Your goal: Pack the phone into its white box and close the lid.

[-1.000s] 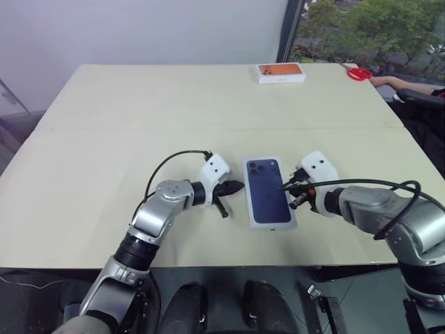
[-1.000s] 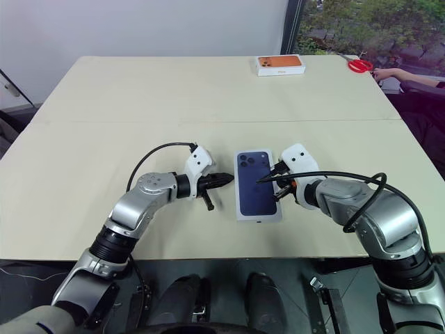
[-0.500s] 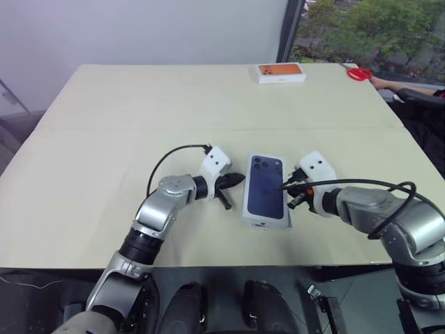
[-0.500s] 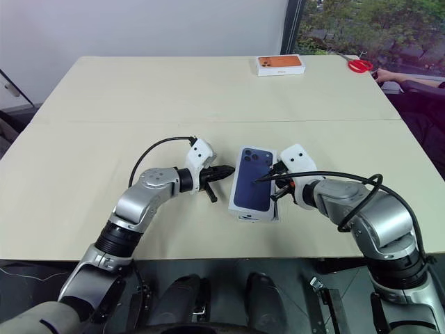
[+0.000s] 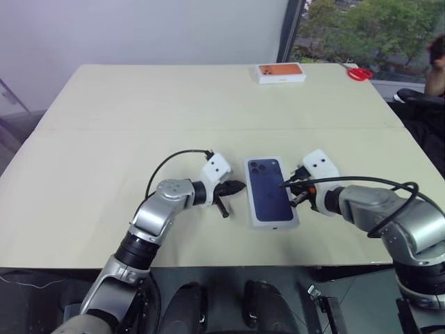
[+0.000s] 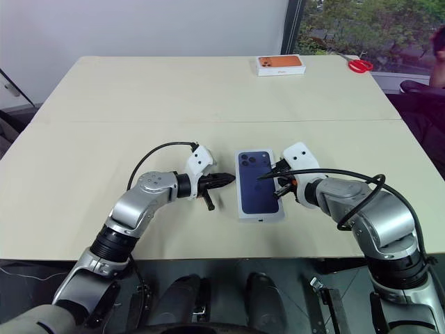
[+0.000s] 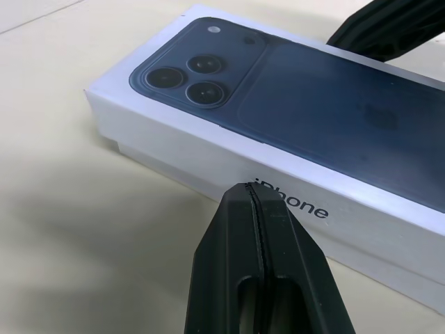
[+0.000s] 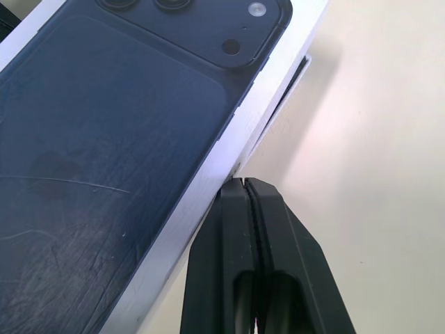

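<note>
A pale beige worktop stands by a grey wall and a window onto trees. The lid sits on the white box near the front edge; the phone is presumably hidden inside. Left gripper and right gripper, both pinched shut and empty, flank it. An orange-topped box lies at the far edge.

The two head cameras look forward and down from above the desk's near edge, taking in the whole top out to its far edge and the window beyond; they share nearly the same scene, slightly offset. Each wrist camera sits low and very close, sighting along its own black fingers at the lid from opposite long sides, so both share that printed top near the desk's near edge.
</note>
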### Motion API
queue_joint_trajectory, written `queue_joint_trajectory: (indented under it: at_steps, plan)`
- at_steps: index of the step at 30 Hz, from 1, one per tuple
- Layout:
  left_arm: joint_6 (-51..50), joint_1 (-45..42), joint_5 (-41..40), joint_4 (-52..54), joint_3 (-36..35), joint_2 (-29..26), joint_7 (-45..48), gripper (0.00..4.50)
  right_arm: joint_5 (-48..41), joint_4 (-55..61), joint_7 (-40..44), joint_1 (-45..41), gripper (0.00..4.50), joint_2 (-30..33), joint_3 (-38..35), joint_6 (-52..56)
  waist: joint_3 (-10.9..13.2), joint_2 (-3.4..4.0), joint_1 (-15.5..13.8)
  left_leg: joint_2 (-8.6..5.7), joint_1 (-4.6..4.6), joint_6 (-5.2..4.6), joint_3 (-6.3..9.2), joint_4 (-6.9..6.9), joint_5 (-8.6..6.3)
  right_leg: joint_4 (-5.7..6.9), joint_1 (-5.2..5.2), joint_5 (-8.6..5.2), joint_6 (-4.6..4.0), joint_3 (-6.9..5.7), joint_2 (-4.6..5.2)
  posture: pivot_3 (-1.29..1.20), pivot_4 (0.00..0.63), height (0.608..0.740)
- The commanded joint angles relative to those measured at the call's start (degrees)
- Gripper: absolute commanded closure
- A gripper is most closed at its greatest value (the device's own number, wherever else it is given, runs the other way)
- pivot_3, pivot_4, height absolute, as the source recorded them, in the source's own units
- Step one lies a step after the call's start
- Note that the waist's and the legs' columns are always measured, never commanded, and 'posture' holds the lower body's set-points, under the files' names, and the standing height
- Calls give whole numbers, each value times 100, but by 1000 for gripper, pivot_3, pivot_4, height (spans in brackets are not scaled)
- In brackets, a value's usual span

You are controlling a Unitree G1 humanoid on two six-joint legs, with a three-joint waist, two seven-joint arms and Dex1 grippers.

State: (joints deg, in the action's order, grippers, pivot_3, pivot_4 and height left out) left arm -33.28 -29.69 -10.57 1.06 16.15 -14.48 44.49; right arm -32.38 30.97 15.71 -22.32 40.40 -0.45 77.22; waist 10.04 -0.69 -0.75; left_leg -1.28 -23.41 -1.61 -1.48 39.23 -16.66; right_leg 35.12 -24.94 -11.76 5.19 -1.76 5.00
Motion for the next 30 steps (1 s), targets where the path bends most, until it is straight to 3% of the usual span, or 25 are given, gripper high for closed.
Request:
queue_joint_trajectory:
  at_steps: [1, 23, 30]
  plan:
    - [63, -94, -87, 151, 83, 125, 26, 4500, -23, 197, 107, -68, 4452, -97, -51, -26, 0, 0, 1, 0, 0, 0, 0, 0, 0, 0, 0, 0, 0, 0, 0, 0, 150, 740]
    - [154, -261, -20, -141, 48, 246, -114, 4500, 133, 249, 159, -1, 4452, -239, -34, 52, 0, 0, 1, -1, 0, 0, 0, 0, 0, 1, 0, 0, 1, 0, -1, 0, 150, 740]
    - [55, -187, -78, -12, -25, 14, 25, 4500, 171, 388, 164, 127, 4452, -98, -186, 102, 0, 0, 1, -1, 1, 0, 0, 0, 0, 1, 0, 0, 0, 0, 0, 0, 150, 740]
